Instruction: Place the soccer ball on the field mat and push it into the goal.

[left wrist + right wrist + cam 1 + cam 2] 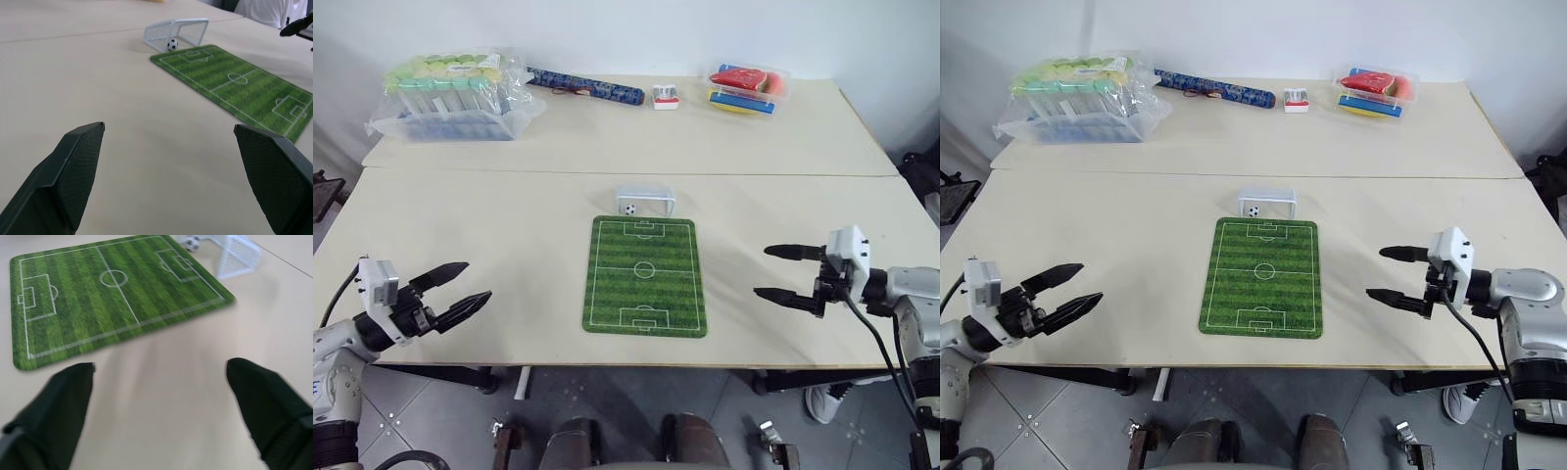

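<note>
Silver-grey arms with black two-fingered grippers

Each arm is silver-grey metal, ending in a black wrist block topped by a small white box. The left gripper [465,290] and right gripper [777,273] have tapered black fingers [68,171] with finely textured faces. A black cable [876,343] loops along each forearm.

In the right wrist view, the tiny white soccer ball with black patches [192,242] and the small white translucent goal frame [238,255] are cut off by the frame edge and blurred. The small red-and-white box [666,97] at the desk's [489,245] far side is too small to read. The clear plastic bag's [450,95] contents are indistinct.
</note>
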`<state>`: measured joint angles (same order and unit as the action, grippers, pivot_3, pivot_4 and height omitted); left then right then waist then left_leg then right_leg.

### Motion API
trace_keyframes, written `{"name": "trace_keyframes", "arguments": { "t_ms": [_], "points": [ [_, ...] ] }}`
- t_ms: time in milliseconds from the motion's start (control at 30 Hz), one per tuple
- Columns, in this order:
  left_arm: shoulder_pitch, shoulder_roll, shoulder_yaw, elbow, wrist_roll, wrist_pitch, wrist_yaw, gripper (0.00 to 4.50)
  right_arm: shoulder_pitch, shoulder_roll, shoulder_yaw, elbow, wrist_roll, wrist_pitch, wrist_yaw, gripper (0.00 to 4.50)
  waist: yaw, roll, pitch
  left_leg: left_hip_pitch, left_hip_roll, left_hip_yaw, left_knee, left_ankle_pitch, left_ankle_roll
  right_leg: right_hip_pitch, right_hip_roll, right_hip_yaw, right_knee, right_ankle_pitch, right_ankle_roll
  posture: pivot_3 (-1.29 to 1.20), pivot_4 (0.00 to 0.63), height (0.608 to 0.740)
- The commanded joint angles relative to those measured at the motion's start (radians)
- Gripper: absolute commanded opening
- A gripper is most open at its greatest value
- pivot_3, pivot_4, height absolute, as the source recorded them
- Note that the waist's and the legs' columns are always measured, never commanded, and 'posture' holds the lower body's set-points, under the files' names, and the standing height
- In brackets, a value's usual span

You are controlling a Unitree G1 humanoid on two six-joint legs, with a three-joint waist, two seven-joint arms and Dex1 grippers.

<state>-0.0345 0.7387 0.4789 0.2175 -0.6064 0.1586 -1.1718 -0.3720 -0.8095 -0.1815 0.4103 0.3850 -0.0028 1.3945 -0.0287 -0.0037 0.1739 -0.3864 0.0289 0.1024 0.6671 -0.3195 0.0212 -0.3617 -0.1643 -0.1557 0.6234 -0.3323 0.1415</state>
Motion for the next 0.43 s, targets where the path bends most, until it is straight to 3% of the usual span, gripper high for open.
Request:
{"name": "trace_keyframes", "arguments": {
  "t_ms": [33,433],
  "points": [
    [0.025,0.042,0.044,0.026,-0.01,-0.007,-0.045,4.5,0.006,-0.017,-0.055,0.074,0.029,-0.057,0.035,4.44,0.001,0.0,0.0,0.0,0.0,0.0,0.0,0.0,0.0,0.0,0.0,0.0,0.0,0.0,0.0,0.0,0.15,0.74],
    [-0.025,0.08,0.037,0.092,0.015,-0.07,-0.103,4.5,0.003,-0.04,-0.044,0.169,-0.005,-0.136,0.087,4.44,0.001,0.0,0.0,0.0,0.0,0.0,0.0,0.0,0.0,0.0,0.0,0.0,0.0,0.0,0.0,0.0,0.15,0.74]
  ]
}}
